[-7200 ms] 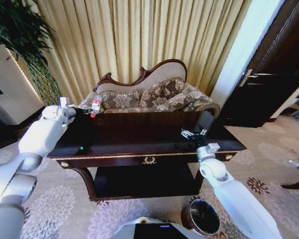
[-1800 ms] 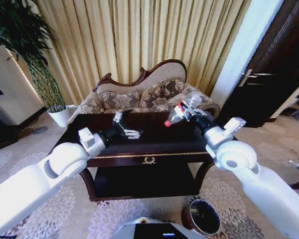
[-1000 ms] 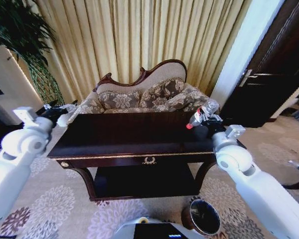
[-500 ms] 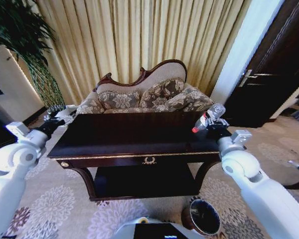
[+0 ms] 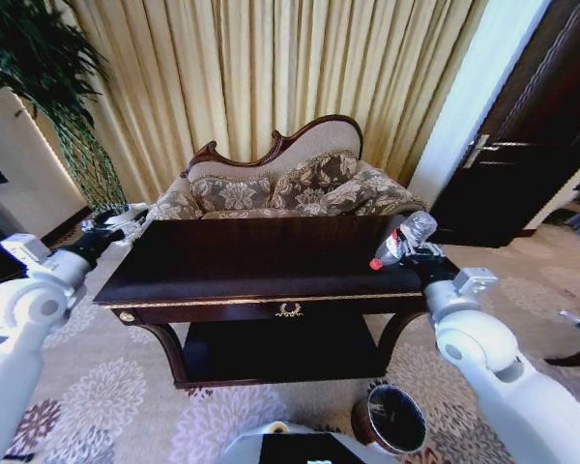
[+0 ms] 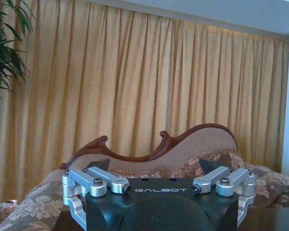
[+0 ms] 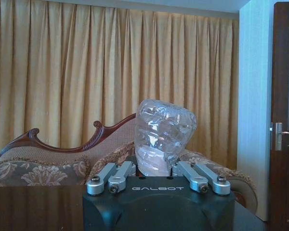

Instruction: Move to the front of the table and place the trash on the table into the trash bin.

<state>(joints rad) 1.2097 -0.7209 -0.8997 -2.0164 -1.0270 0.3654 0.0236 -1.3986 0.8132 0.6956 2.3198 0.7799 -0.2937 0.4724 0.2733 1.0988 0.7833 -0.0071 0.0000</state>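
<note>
The clear plastic bottle (image 5: 404, 238) is pinched between the jaws of the right gripper (image 5: 413, 249), its red cap (image 5: 376, 263) pointing down and toward the middle of the surface, its crumpled base raised. It is held in the air above the right end of the table (image 5: 261, 263), near the front right corner, and is not touching the surface. In the right wrist view the bottle (image 7: 162, 138) is seen end-on, its dented base rising between the two silver finger linkages, which are drawn in against its sides.

The trash bin (image 5: 394, 420) stands on the patterned carpet (image 5: 126, 396) below and in front of the table's right front leg, upright and open at the top. Its inside is seen as dark and glossy; whether anything lies in it cannot be told.

The left gripper (image 5: 116, 220) is held just beyond the left end of the surface, near the back left corner, well above the height of the tabletop. In the left wrist view the left gripper (image 6: 161, 179) is seen with its jaws spread wide, and nothing is gripped between them.

Behind the table the carved-back sofa (image 5: 285, 184) is placed against the gold curtains (image 5: 271, 77). A leafy plant (image 5: 48, 87) stands at the far left, and a dark door (image 5: 532, 145) at the far right.
</note>
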